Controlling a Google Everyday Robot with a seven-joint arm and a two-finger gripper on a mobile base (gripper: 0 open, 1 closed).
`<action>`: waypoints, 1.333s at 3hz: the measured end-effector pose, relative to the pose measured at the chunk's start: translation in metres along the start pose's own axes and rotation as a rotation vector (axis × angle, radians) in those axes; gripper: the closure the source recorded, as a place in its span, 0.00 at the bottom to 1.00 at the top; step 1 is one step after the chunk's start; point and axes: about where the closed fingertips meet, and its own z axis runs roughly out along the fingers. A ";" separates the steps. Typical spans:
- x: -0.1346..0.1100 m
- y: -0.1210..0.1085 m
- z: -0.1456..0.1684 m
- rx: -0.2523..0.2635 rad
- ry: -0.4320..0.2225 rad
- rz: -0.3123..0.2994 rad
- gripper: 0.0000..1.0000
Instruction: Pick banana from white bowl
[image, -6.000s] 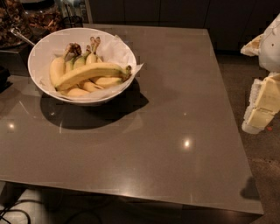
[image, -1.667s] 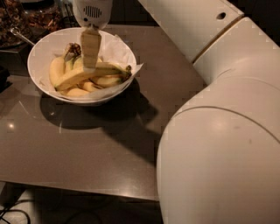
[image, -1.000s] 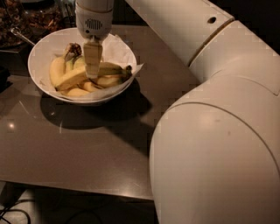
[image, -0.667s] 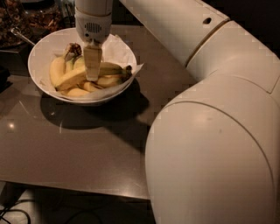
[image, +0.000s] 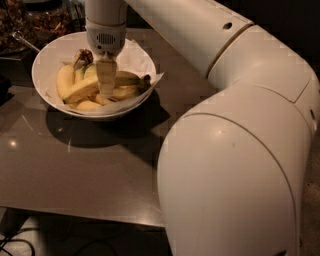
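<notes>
The white bowl, lined with crinkled white paper, stands at the far left of the dark table. Several bananas lie in it. The banana, long, curved and deep yellow with a dark tip at its right end, lies across the front of the pile. Shorter pale bananas with brown stems lie behind it. My gripper points straight down into the bowl and reaches the middle of the long banana. It hides that part of the banana.
The brown table runs to a front edge near the bottom of the view. A dark bowl with a spoon stands at the far left behind the white bowl. My white arm fills the right half of the view.
The gripper came in over the bowl and has sunk lower onto the long banana. The arm's bulk has spread further left across the view. The bananas have not moved.
</notes>
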 end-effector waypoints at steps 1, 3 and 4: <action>0.004 -0.001 0.009 -0.021 0.004 0.001 0.41; 0.008 0.000 0.008 -0.016 0.004 -0.006 0.82; 0.012 0.001 0.008 -0.013 0.007 -0.005 1.00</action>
